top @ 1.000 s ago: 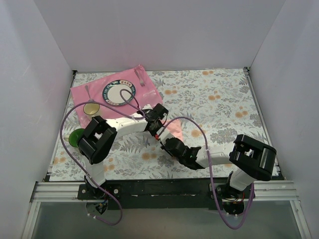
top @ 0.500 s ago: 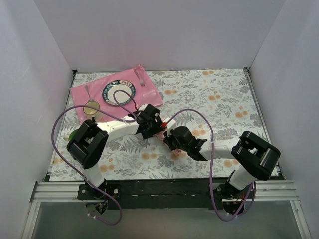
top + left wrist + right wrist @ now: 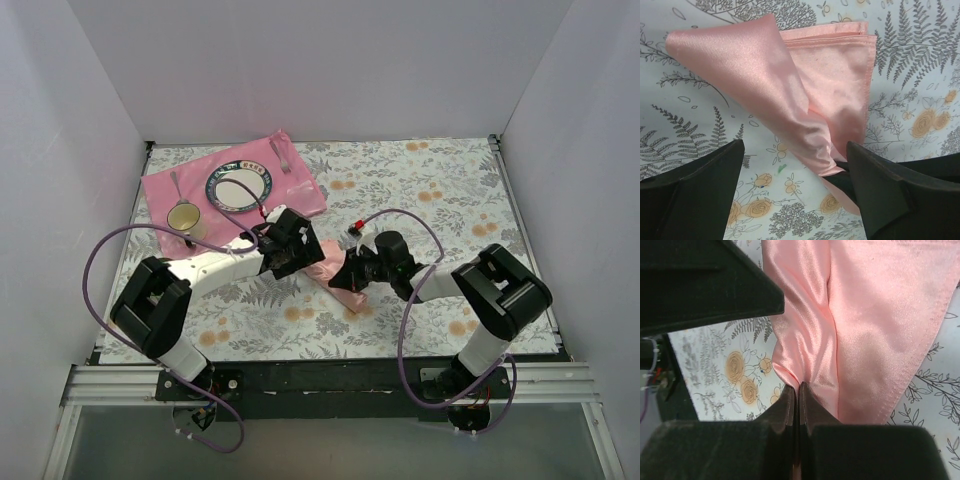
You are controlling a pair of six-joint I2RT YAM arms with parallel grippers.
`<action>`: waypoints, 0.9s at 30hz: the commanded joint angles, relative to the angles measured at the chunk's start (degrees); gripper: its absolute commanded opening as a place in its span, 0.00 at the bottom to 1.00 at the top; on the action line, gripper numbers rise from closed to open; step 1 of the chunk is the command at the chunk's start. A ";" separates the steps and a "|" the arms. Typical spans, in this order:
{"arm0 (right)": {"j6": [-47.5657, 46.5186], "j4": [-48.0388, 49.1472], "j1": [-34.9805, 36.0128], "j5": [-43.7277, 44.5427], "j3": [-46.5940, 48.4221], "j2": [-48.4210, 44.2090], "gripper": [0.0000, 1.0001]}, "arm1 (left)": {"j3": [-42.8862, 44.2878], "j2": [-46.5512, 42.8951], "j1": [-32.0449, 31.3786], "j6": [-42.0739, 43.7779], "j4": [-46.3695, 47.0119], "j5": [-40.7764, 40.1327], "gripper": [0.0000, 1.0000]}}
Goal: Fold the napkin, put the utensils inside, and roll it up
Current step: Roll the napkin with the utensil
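Observation:
The pale pink napkin (image 3: 340,292) lies half folded on the flowered tablecloth, mid-table, one layer raised in a cone (image 3: 755,70). My right gripper (image 3: 799,390) is shut on a pinched ridge of the napkin (image 3: 865,315); from above it (image 3: 347,273) sits at the cloth's right side. My left gripper (image 3: 795,185) stands open, its fingers (image 3: 690,200) on either side of the napkin's near corner without touching it; from above it (image 3: 298,256) is just left of the cloth. A spoon (image 3: 176,185) and a fork (image 3: 281,157) rest on the hot-pink mat.
The hot-pink mat (image 3: 300,195) at the back left carries a patterned plate (image 3: 238,187) and a small cup (image 3: 185,217). White walls close in the table on three sides. Purple cables loop over both arms.
My left gripper has opened and let the napkin go, drawing back to the left. My right gripper has turned in place at the cloth and closed the rest of the way on a fold.

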 commanded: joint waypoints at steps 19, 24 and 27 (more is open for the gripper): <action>10.45 -1.68 -10.53 -22.77 -1.47 10.25 0.01 | 2.16 9.45 0.89 -0.94 -3.02 -10.28 0.69; 7.38 -5.63 -10.88 -21.99 -1.73 8.32 0.01 | 0.14 9.54 3.00 0.37 -2.14 -9.93 0.56; 6.23 -7.49 -10.88 -20.84 -1.73 6.47 0.01 | -1.01 8.75 4.23 1.08 -1.70 -9.84 0.56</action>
